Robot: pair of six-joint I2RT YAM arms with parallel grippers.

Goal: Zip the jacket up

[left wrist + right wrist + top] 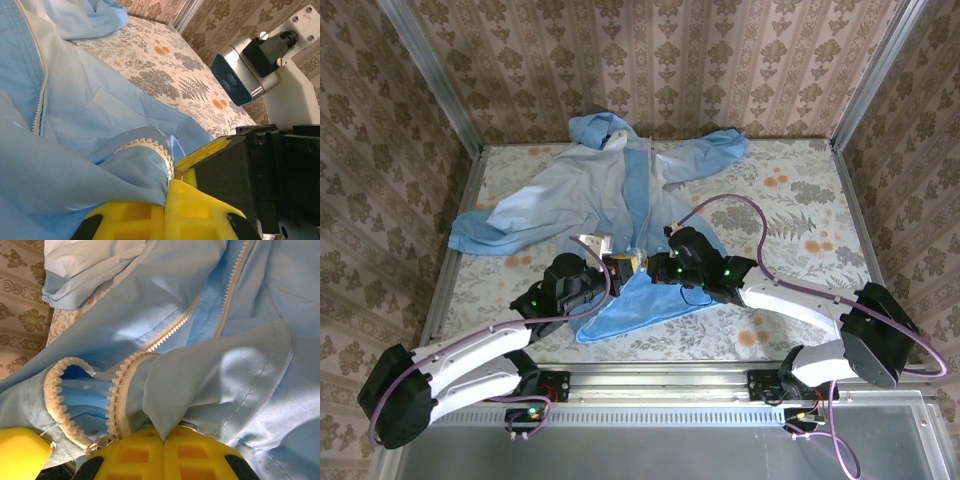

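Left gripper [168, 192] pinches a fold of the jacket [595, 190] at its bottom hem, yellow fingers pressed together on the blue cloth just beside the whitish zipper teeth [165, 334] — right gripper [163, 439] likewise clamps the facing flap, close beside the left one. Jacket lies spread on the floral table [800, 200], hood toward the far wall, front unzipped, sleeves out to both sides

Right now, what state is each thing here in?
jacket: spread on the table, front open.
zipper: undone, tooth rows apart.
left gripper: shut on jacket fabric by the zipper.
right gripper: shut on jacket fabric by the zipper.
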